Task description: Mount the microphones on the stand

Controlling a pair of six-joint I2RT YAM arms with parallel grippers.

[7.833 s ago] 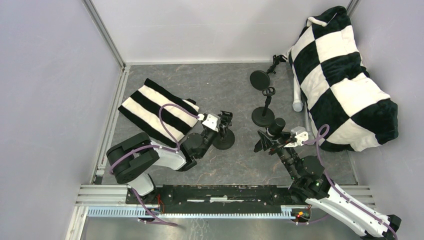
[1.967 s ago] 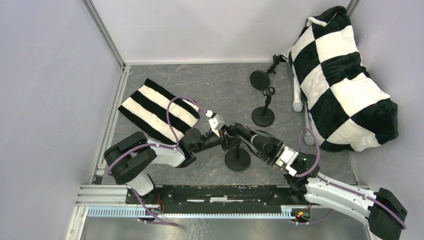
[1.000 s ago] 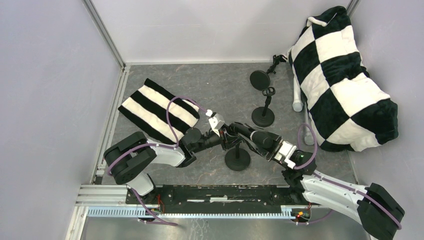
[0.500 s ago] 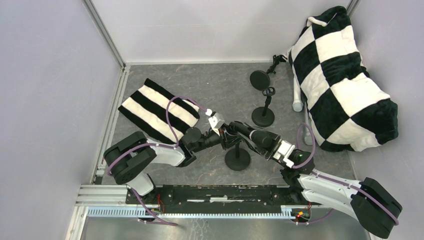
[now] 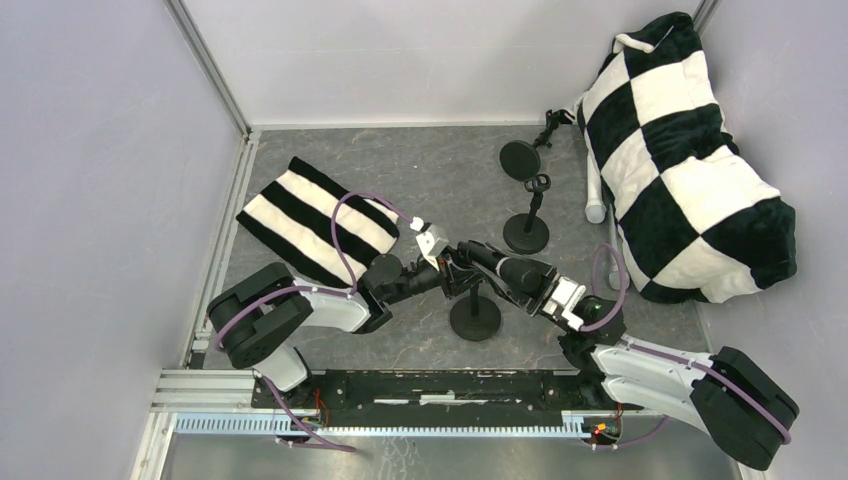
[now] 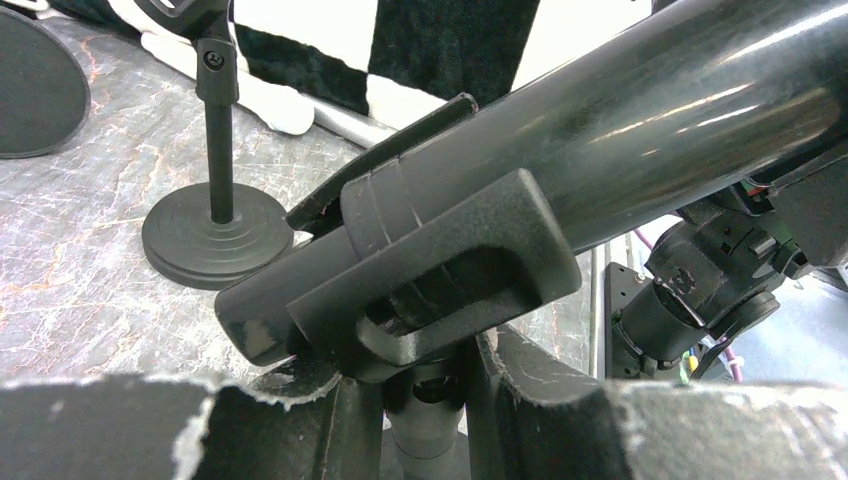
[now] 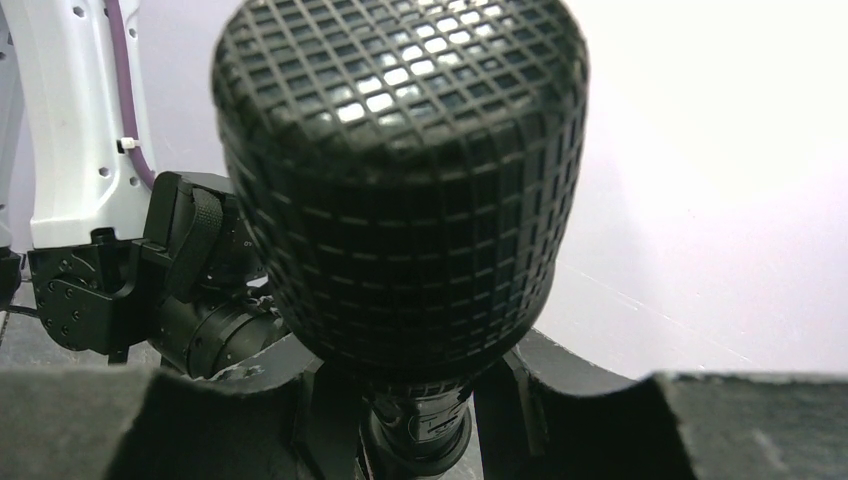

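Top external: black microphone mid-table, slanted, tail end seated in clip atop near stand. Right gripper clenched on mic body just below mesh head. Left gripper clamped on stand stem under clip. White microphone lies against checkered pillow, well apart. Second stand upright behind. Striped cloth at left.
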